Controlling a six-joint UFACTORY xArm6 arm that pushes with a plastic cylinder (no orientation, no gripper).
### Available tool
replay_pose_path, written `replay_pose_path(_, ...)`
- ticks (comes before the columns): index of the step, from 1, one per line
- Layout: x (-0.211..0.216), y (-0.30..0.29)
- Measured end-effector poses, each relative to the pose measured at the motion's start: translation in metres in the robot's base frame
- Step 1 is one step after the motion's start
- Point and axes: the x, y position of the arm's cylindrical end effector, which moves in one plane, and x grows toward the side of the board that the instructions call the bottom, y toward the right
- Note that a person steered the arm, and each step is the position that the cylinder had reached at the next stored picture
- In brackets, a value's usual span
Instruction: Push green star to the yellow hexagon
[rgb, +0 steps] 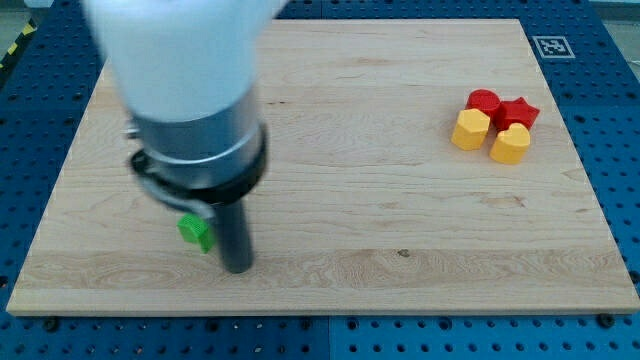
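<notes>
The green star (196, 232) lies at the view's lower left of the wooden board, partly hidden behind the rod and arm. My tip (236, 268) rests on the board just right of and slightly below the green star, close to or touching it. The yellow hexagon (471, 129) sits far away at the view's upper right, in a tight cluster with other blocks.
A red round block (484, 101), a red star (518, 111) and a yellow heart-like block (510, 145) cluster with the hexagon. The white and grey arm body (185, 90) covers the board's upper left. Blue perforated table surrounds the wooden board (350, 200).
</notes>
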Motion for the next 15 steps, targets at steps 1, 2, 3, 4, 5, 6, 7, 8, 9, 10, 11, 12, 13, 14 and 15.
replay_pose_path(1, 0.001, -0.075)
replay_pose_path(2, -0.012, -0.079)
replay_pose_path(3, -0.021, -0.048)
replay_pose_path(4, -0.035, -0.025)
replay_pose_path(5, -0.036, -0.025)
replay_pose_path(6, -0.037, -0.024)
replay_pose_path(7, -0.037, -0.024)
replay_pose_path(8, -0.04, -0.018)
replay_pose_path(9, -0.052, 0.003)
replay_pose_path(10, -0.069, 0.01)
replay_pose_path(11, -0.08, 0.03)
replay_pose_path(12, -0.08, 0.061)
replay_pose_path(13, -0.079, 0.088)
replay_pose_path(14, -0.076, 0.117)
replay_pose_path(15, -0.054, 0.147)
